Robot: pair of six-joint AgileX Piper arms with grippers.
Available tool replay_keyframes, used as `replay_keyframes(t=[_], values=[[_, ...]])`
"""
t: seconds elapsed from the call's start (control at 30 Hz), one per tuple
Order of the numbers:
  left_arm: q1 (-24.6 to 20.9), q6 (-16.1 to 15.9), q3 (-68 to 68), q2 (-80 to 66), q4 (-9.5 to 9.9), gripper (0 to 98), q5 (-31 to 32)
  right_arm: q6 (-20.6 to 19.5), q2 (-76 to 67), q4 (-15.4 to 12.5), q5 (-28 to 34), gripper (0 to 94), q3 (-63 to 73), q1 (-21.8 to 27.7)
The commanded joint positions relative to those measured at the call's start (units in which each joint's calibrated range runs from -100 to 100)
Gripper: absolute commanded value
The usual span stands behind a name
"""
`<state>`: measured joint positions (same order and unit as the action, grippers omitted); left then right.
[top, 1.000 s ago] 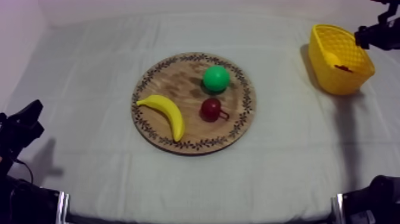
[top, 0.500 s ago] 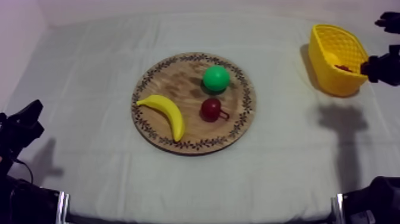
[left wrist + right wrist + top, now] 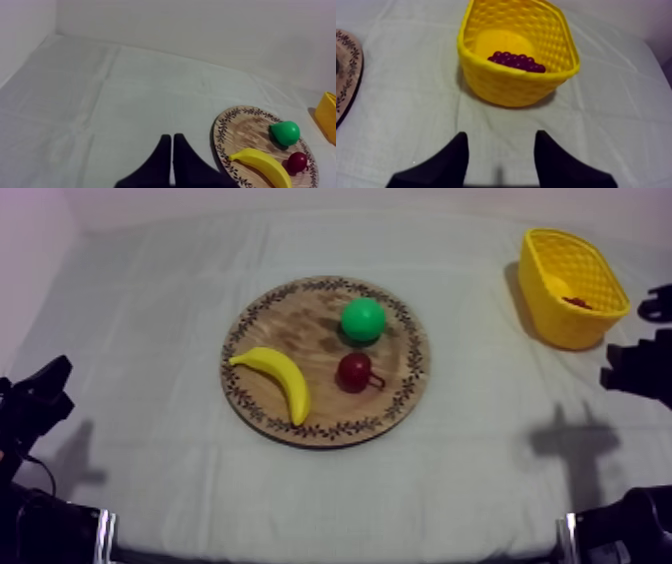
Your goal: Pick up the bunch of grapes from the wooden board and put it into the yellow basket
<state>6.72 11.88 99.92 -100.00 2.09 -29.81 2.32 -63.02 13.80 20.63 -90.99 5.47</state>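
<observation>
The bunch of dark red grapes (image 3: pixel 517 61) lies inside the yellow basket (image 3: pixel 511 87), on its floor against the near wall. In the top view the basket (image 3: pixel 565 323) stands at the table's far right, with the grapes (image 3: pixel 577 301) a dark patch inside it. My right gripper (image 3: pixel 501 145) is open and holds nothing; it hangs over bare cloth just in front of the basket. From above, this right gripper (image 3: pixel 640 338) sits at the right edge, nearer than the basket. My left gripper (image 3: pixel 172 142) is shut on nothing, low at the left (image 3: pixel 45 388).
The round wooden board (image 3: pixel 290 328) lies mid-table and carries a banana (image 3: pixel 278 378), a green pear (image 3: pixel 363 319) and a small red fruit (image 3: pixel 354 372). Its rim (image 3: pixel 343 75) shows left of the basket. Bare cloth separates board and basket.
My right gripper has drawn back from over the basket toward the table's near side along the right edge. The grapes stay in the basket. The left arm has not moved.
</observation>
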Motion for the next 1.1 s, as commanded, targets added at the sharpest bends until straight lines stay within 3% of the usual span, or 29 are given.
replay_keyframes(t=[0.0, 0.23, 0.47, 0.77, 1.07], values=[[-0.03, 0.01, -0.03, 0.0, -0.02, 0.1, -0.02, -0.25, -5.01, -0.02, 0.22, 35.4, -3.23, -0.27], [-0.03, 0.01, -0.03, 0.0, -0.02, 0.1, -0.02, 3.18, -14.92, -5.02, 2.84, 20.3, -7.91, -0.72], [-0.03, 0.01, -0.03, 0.0, -0.02, 0.1, -0.02, 3.65, -22.36, -8.09, 7.07, 3.5, -8.71, -1.18], [-0.03, 0.01, -0.03, 0.0, -0.02, 0.1, -0.02, 5.23, -29.17, -13.34, 14.13, 0.5, -8.9, -3.04], [-0.03, 0.01, -0.03, 0.0, -0.02, 0.1, -0.02, 7.04, -32.25, -14.52, 16.14, 0.5, -8.9, -5.13]])
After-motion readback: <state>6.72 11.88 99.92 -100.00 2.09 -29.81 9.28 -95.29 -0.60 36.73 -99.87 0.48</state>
